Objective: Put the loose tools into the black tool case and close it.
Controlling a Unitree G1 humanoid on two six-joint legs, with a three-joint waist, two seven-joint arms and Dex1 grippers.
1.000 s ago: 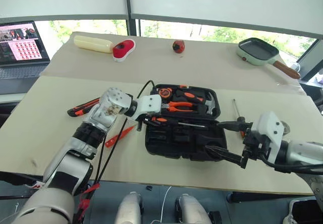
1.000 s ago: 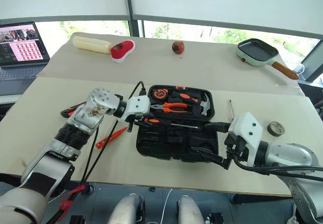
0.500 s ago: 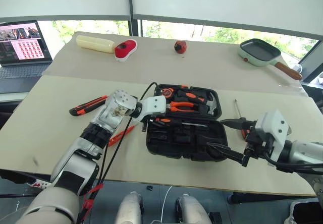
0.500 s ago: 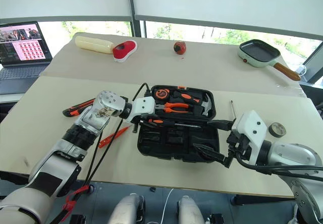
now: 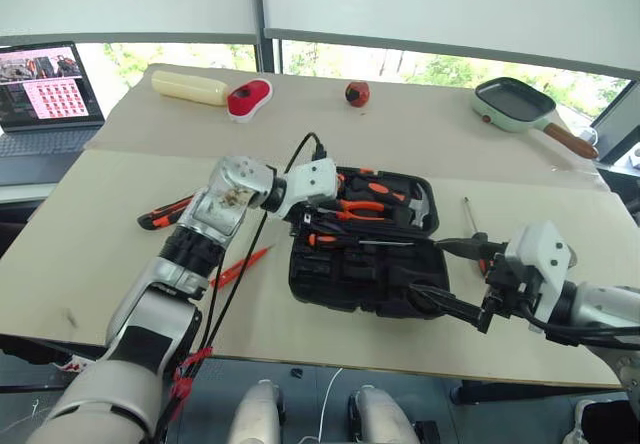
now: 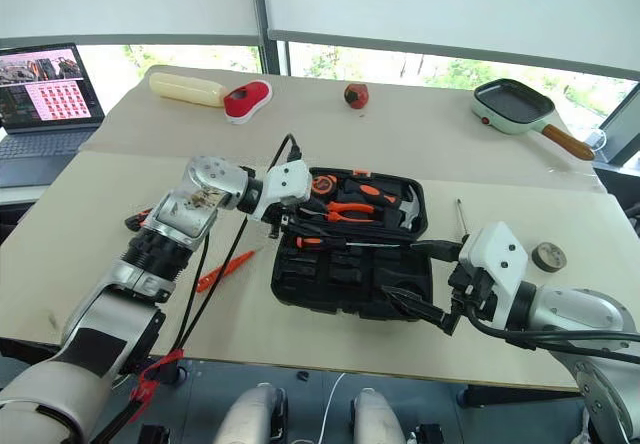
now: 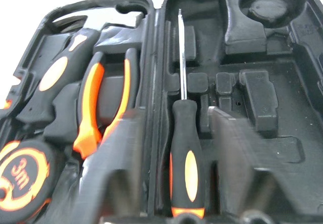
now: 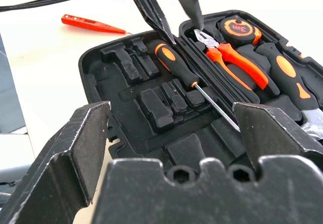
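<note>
Left gripper point(image 8: 166, 7) is hovering part-open and empty over a screwdriver point(image 8: 176, 66) lying in the open black tool case point(image 6: 352, 282). Right gripper point(image 5: 440, 274) is sitting wide open, empty, at the case's right end. Tester screwdriver point(image 6: 222, 271) is lying on the table point(image 6: 90, 234) left of the case.

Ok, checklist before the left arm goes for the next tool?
1. Black tool case open: ok.
2. Screwdriver lying inside the case: ok; fully seated in its slot: cannot tell.
3. Left gripper open, not gripping that screwdriver: ok.
4. Right gripper open, at the case's right edge: ok.
5. All tools packed: not ok; utility knife, tester screwdriver, second screwdriver and tape roll lie on the table.
</note>
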